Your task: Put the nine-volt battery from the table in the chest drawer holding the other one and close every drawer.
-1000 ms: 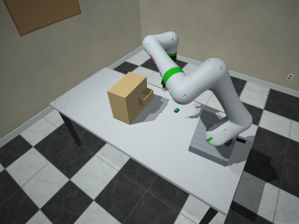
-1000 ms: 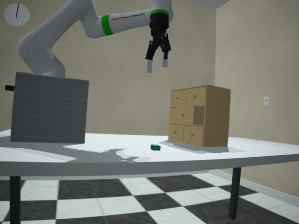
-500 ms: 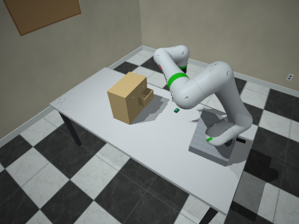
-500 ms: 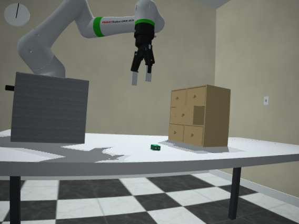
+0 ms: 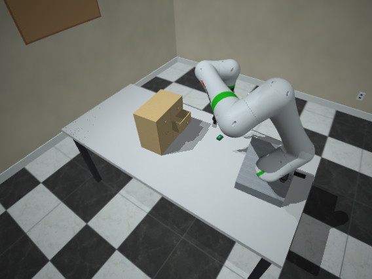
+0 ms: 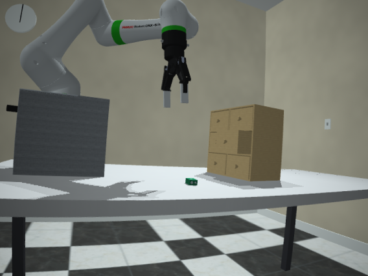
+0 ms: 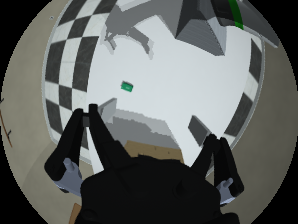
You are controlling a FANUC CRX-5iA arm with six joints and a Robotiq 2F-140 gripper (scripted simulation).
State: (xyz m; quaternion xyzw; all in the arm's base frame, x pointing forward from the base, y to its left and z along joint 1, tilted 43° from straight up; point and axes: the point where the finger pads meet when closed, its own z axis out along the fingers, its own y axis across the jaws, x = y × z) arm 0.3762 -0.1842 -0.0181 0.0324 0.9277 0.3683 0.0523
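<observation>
Gripper (image 6: 175, 98): fingers spread wide, holding nothing, high above table (image 6: 227, 194), beside chest (image 6: 262, 142)
Battery (image 6: 192, 181): on table, near chest front
Drawer (image 5: 183, 119): middle row, partly out

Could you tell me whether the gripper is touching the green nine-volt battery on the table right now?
Apart. The exterior view shows the open gripper hanging well above the table, with bare wall visible between its fingertips and the nine-volt battery lying below.
</observation>
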